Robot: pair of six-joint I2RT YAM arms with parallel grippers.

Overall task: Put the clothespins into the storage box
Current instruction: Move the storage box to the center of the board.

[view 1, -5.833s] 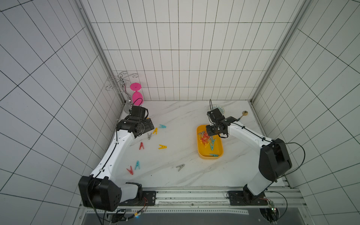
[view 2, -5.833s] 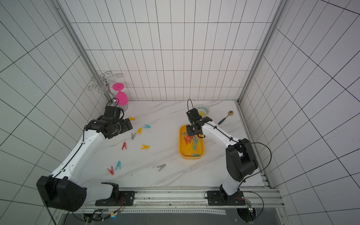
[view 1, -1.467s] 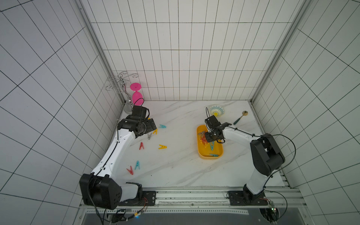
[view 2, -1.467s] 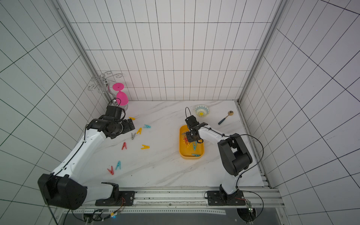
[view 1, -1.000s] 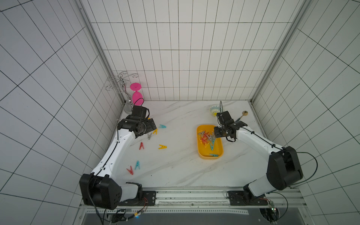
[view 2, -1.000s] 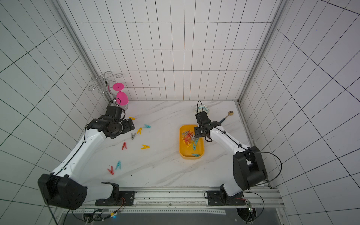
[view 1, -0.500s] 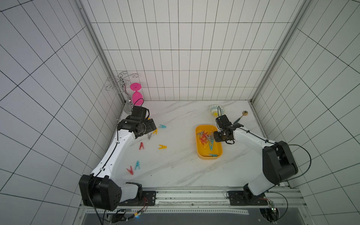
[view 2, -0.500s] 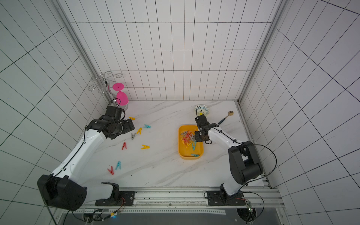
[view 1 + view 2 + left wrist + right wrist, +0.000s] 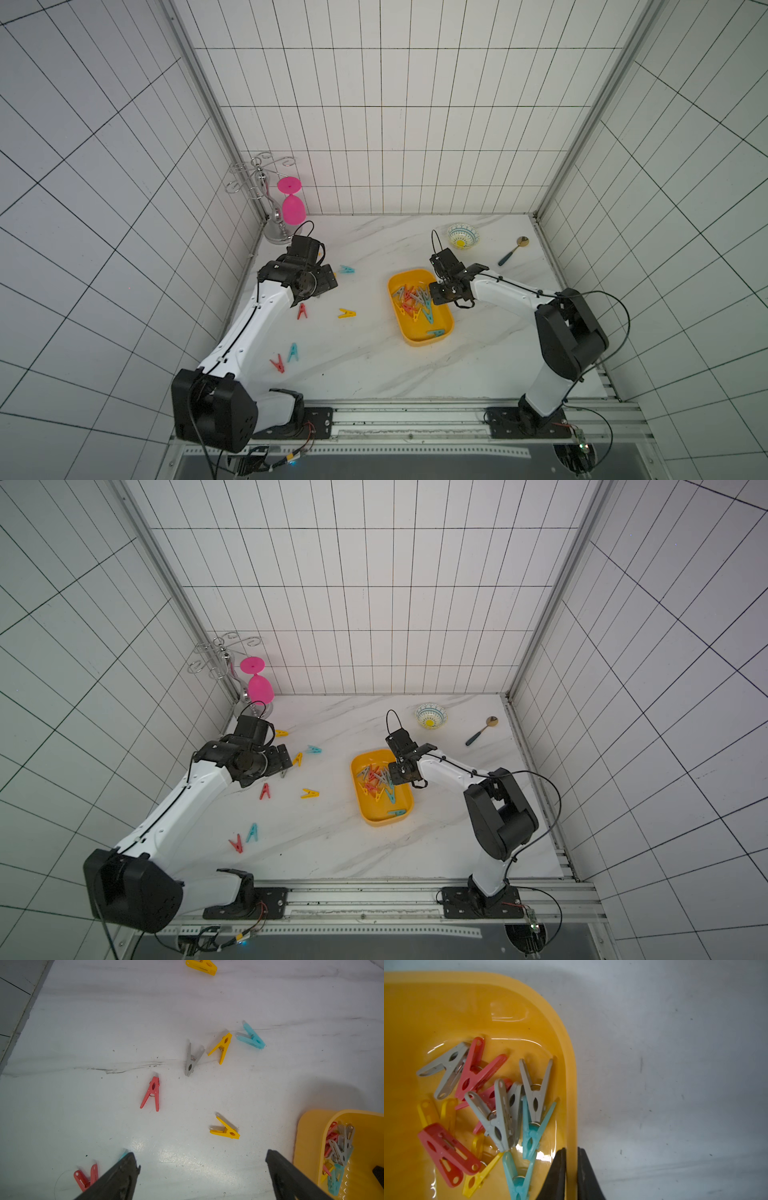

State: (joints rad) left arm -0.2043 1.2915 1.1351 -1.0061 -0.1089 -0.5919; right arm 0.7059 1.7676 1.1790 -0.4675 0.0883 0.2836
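Big change: the right gripper (image 9: 570, 1150) goes from nearly shut, up nr the far right corner of the storage box (image 9: 417, 334), to pinched shut on that box's right wall. One finger is inside, one outside, w/ the rim squeezed betw. them; the right wrist view shows it plainly. It holds the box, not a pin.

The box sits right of centre on the table (image 9: 374, 374), long side running near-to-far. It has clearly slid left vs. a sec ago. Inside lies a heap of clothespins (image 9: 500, 1109) in grey, red, yellow & teal.

The left gripper (image 9: 201, 1154) doesn't change: jaws wide apart, empty, hanging over the far-left scatter. Loose there are a grey pin (image 9: 192, 1059), a yellow pin (image 9: 221, 1047), a teal pin (image 9: 251, 1036) & a red pin (image 9: 151, 1094). A second red pin (image 9: 277, 363) lies nearer the front.

My read: no drop-off is under way. Prob. the right arm means to drag or steady the box so the left-side leftovers, approx. eight, get a shorter trip. Over half done, I'd say.
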